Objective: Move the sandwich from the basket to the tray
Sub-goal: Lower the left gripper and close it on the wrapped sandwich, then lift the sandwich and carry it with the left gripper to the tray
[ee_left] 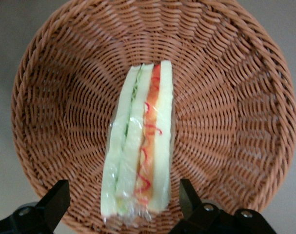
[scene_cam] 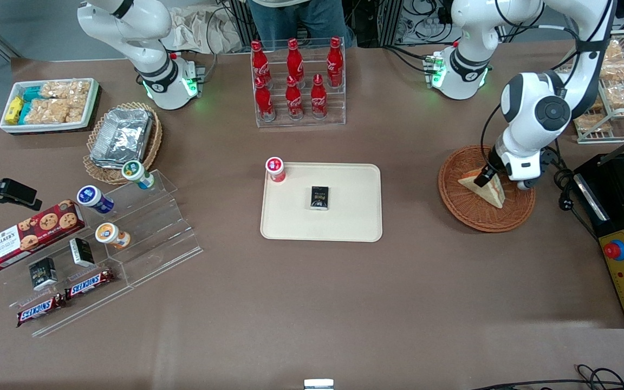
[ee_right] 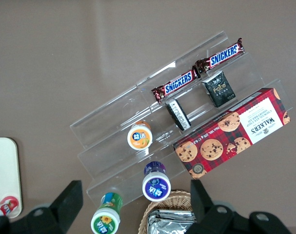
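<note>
The sandwich (scene_cam: 489,188), a wrapped wedge of white bread, lies in the round reddish-brown basket (scene_cam: 469,219) toward the working arm's end of the table. In the left wrist view its edge shows green and orange-red layers (ee_left: 140,141) against the basket's weave (ee_left: 226,112). My left gripper (scene_cam: 487,175) hangs low over the basket, open, with one black finger (ee_left: 57,195) on each side of the sandwich's end and a gap left on both sides (ee_left: 123,191). The cream tray (scene_cam: 355,216) lies at the table's middle.
A small black box (scene_cam: 320,197) lies on the tray, and a red-capped cup (scene_cam: 275,168) stands at its corner. A bottle rack (scene_cam: 297,81) stands farther from the front camera. A black appliance (scene_cam: 623,216) and a wire rack (scene_cam: 618,86) flank the basket.
</note>
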{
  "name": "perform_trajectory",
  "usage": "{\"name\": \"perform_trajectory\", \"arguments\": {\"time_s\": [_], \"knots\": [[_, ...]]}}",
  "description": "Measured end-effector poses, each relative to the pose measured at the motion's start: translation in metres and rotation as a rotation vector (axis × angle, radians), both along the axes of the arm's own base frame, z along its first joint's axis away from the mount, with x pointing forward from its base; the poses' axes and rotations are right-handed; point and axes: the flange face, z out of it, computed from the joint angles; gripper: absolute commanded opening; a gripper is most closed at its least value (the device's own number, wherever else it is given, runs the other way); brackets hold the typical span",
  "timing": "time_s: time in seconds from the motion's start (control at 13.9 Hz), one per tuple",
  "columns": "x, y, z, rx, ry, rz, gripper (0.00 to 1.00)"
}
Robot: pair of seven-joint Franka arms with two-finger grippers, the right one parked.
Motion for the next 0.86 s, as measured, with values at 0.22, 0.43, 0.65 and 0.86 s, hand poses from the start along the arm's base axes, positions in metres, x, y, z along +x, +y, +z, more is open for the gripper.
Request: {"name": "perform_trajectory", "arguments": {"time_s": [0.22,0.43,0.65,0.86], "knots": [[0.003,0.002,-0.012,-0.010,-0.019,0.003,0.75],[0.005,0.001,-0.023,-0.018,-0.023,0.003,0.00],[0.009,0.001,-0.017,-0.017,-0.046,0.012,0.00],[0.015,-0.004,0.028,0.011,-0.057,-0.018,0.00]]}}
